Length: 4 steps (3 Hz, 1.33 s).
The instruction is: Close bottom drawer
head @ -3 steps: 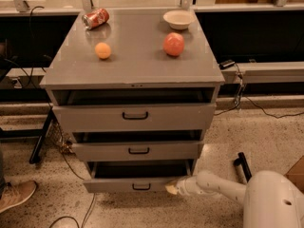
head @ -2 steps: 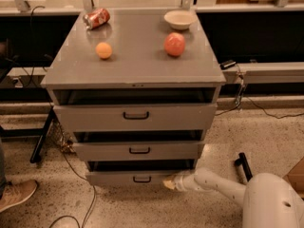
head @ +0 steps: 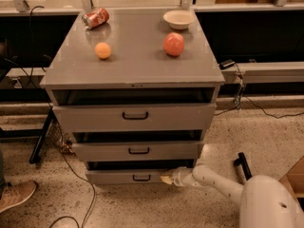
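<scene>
Fingers (head: 166,179) clenched, against bottom drawer (head: 108,176) front, beside handle (head: 141,177); shoe (head: 16,195) far left.

Gripper (head: 166,179) low near floor, pressed against right part of bottom drawer (head: 114,176) front, just beside its black handle (head: 141,177). Drawer juts out slightly (dark gap above). On cabinet top (head: 137,68): tipped can (head: 95,18), orange (head: 103,50), apple (head: 174,44), bowl (head: 178,18).

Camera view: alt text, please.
The robot's gripper sits at the front of the lowest grey metal drawer, right of its black loop handle. On the grey cabinet top are a tipped red can, an orange round fruit, a red apple and a white bowl.
</scene>
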Available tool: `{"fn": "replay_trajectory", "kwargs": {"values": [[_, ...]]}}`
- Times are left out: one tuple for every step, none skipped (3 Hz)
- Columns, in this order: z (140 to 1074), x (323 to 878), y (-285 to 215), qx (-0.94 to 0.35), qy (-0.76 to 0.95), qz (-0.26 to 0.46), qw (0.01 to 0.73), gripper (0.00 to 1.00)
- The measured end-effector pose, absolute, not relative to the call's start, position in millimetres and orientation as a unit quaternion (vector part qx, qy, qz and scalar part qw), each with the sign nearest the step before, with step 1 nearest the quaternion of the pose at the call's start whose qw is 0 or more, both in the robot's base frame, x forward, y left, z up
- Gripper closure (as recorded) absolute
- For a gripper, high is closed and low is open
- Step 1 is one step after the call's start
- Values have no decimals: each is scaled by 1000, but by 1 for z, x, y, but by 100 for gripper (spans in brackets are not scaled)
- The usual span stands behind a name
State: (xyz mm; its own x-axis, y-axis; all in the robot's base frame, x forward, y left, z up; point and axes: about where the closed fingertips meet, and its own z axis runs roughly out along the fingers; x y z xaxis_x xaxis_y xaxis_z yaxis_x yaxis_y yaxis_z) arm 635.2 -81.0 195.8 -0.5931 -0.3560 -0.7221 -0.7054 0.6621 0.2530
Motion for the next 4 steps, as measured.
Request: {"fn": "replay_trajectory", "kwargs": {"values": [[200, 653, -74, -313, 842, 271, 346, 100], [203, 662, -69, -317, 836, 271, 357, 100], [203, 658, -70, -317, 836, 271, 355, 100], [203, 611, -81, -320, 843, 275, 332, 100]]}}
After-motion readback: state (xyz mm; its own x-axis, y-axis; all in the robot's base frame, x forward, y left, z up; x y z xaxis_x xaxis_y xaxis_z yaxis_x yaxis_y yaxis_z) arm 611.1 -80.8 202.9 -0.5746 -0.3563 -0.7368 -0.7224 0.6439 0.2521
